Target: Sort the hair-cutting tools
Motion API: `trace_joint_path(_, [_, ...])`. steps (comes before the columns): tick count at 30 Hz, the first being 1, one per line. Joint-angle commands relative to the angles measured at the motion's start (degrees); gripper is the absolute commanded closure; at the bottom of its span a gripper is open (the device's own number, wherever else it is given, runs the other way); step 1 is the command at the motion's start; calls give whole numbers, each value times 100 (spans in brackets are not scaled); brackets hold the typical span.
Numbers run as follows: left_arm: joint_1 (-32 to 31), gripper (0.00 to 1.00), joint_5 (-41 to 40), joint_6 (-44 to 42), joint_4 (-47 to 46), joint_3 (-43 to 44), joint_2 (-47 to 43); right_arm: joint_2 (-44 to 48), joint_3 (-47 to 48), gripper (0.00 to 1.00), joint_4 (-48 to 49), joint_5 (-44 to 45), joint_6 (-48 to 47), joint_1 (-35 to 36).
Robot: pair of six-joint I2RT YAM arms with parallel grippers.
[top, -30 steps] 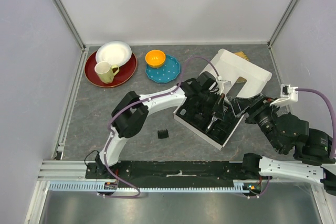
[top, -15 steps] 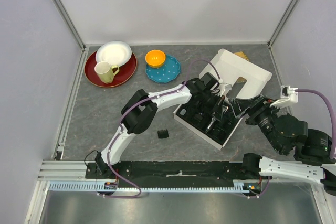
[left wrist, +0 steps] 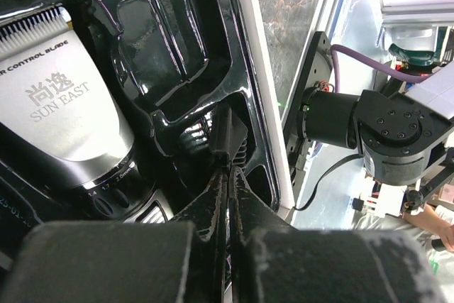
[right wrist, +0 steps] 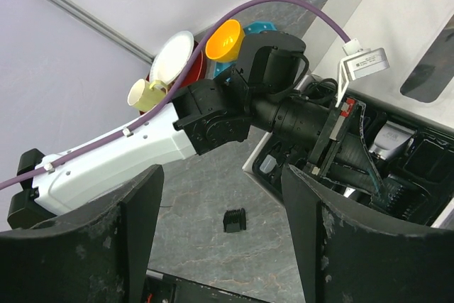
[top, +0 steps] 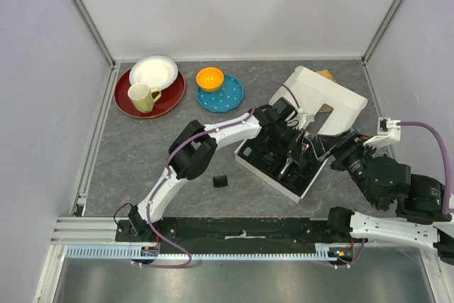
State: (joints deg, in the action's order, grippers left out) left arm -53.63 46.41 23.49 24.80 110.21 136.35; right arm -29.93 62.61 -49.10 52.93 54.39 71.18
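You had left gripper (left wrist: 227, 169) pinched shut in tray (left wrist: 159, 40) beside clipper (left wrist: 64, 118); right gripper (right wrist: 221, 184) spread wide, empty.

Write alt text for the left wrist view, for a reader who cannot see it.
The left pincer, shut, points its tips into a narrow slot of the black moulded tray. At the left of the picture the silver clipper lies in the tray; at the right are the white box rim and part of the right arm.
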Motion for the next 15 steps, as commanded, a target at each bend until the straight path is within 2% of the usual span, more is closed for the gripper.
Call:
trace_joint_path(1, [1, 98, -1, -2, 60, 229, 225, 93, -29, 25, -126, 192, 115, 2])
trace_joint_path(10, [54, 90, -923, 244, 490, 386, 313, 189, -38, 25, -179, 236, 239, 2])
trace_joint_path(15, [54, 73, -1090, 218, 535, 404, 287, 207, -47, 25, -196, 262, 283, 10])
